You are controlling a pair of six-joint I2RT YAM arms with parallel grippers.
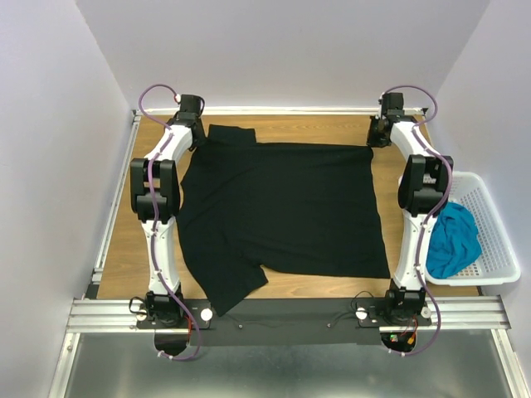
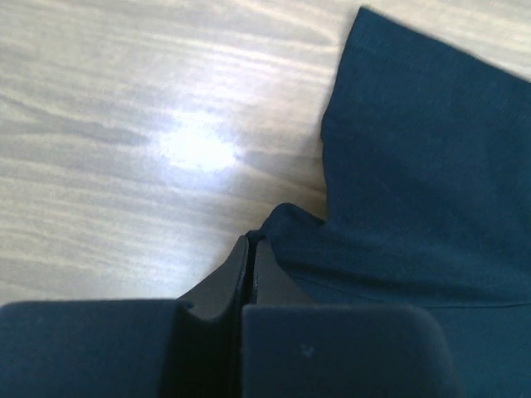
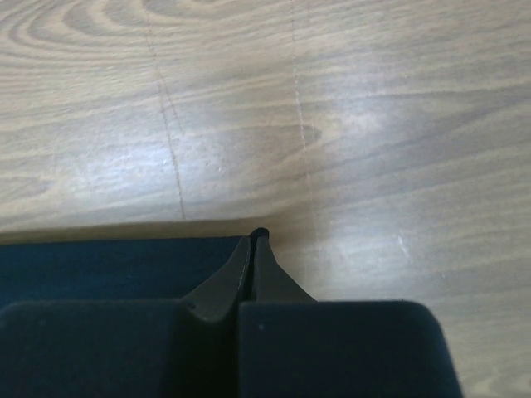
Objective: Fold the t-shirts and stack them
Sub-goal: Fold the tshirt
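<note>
The black t-shirt [image 1: 282, 211] lies spread nearly flat on the table [image 1: 286, 126], one sleeve at its far left corner and the other trailing off its near left. My left claw [image 2: 251, 242] sits at that far left corner, fingers pressed together with the cloth puckering up into the tips, so I judge it clamped on the fabric. My right claw [image 3: 255, 239] is at the shirt's far right corner, also closed tight, seemingly on the very edge of the hem.

That thin bite is my worry: if I lift and draw the far edge toward the near one, the right corner could slip free and the fold would go crooked. Uneven pulling would drag the shirt instead of folding it.

The teal t-shirt [image 1: 452, 240] waits bunched in the basket [image 1: 500, 249], beyond the black shirt's right edge.
</note>
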